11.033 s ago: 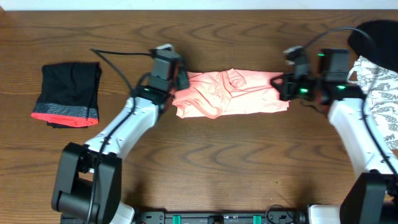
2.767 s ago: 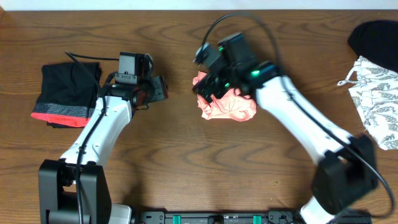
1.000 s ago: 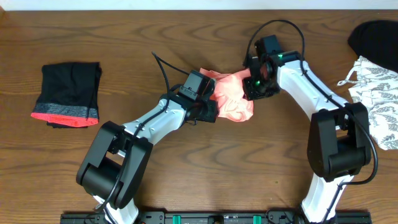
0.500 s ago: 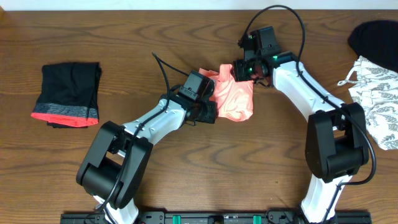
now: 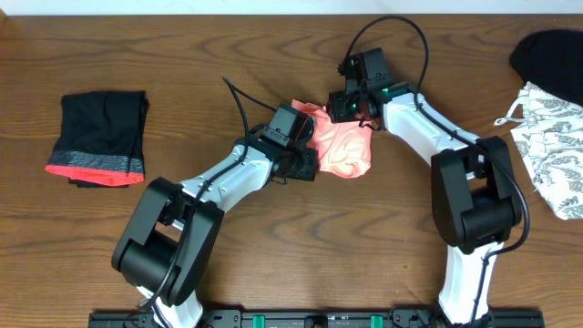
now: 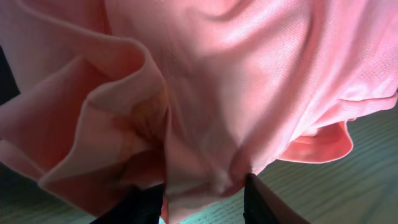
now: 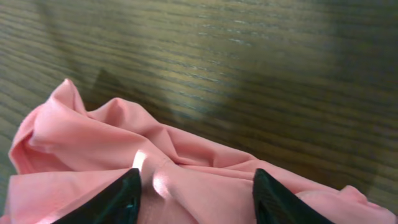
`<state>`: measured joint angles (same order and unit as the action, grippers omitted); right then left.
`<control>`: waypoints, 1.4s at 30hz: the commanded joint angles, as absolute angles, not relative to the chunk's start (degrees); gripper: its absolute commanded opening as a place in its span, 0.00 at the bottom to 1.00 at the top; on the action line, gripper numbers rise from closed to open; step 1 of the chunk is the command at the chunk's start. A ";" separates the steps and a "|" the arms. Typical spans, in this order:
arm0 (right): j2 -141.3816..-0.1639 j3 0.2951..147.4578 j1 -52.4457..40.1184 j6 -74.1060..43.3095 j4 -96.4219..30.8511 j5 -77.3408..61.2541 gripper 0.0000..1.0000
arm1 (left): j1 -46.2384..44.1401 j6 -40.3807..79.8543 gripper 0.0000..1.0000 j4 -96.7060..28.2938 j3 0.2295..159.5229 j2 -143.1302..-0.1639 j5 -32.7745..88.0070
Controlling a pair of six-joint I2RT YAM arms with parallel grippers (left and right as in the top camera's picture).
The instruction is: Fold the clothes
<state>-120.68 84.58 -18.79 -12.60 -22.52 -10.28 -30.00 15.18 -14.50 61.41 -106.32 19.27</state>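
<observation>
Your right pincer (image 5: 349, 107) has edged back to the top edge of the salmon-pink garment (image 5: 346, 155), fingers spread wide. Your left pincer (image 5: 307, 158) stays clamped on its left side, mid-worktop (image 5: 273, 241).

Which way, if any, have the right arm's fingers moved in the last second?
Yes. The right arm's fingers shifted left and toward the table's far edge, away from the white floral garment, along the pink garment.
</observation>
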 commanded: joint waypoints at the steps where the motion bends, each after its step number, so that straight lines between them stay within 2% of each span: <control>1: -116.18 85.67 -17.54 -11.07 -23.14 -9.67 0.59 | -29.69 14.83 0.43 -14.66 60.82 -106.67 18.59; 6: -109.36 85.71 -15.62 -10.46 -24.12 -9.65 0.67 | -29.69 14.83 0.43 -14.68 60.82 -106.67 18.57; 11: -106.06 85.71 -14.81 -7.40 -29.10 -9.67 0.60 | -29.69 14.83 0.43 -14.68 60.82 -106.67 18.59; 14: -106.94 85.38 -15.53 -4.69 -34.15 -9.98 0.49 | -29.69 14.83 0.43 -14.70 60.82 -106.67 18.57; 16: -108.20 85.34 -16.32 -2.81 -36.34 -10.09 0.35 | -29.69 14.83 0.43 -14.70 60.82 -106.67 18.57; 18: -109.89 85.34 -17.08 -2.46 -37.50 -10.13 0.14 | -29.69 14.85 0.43 -14.70 60.82 -106.67 18.59; 19: -110.87 85.34 -17.47 -2.46 -37.76 -10.15 0.08 | -29.69 14.83 0.43 -14.70 60.82 -106.67 18.59; 20: -111.81 85.34 -17.82 -2.44 -37.76 -10.44 0.06 | -29.69 14.85 0.43 -14.70 60.82 -106.67 18.57; 29: -120.55 85.34 -20.23 -2.46 -32.91 -13.06 0.07 | -29.69 14.85 0.43 -14.70 60.82 -106.67 18.59; 42: -125.97 85.34 -21.19 -7.75 -15.49 -13.56 0.12 | -29.71 14.85 0.43 -14.70 60.82 -106.67 18.59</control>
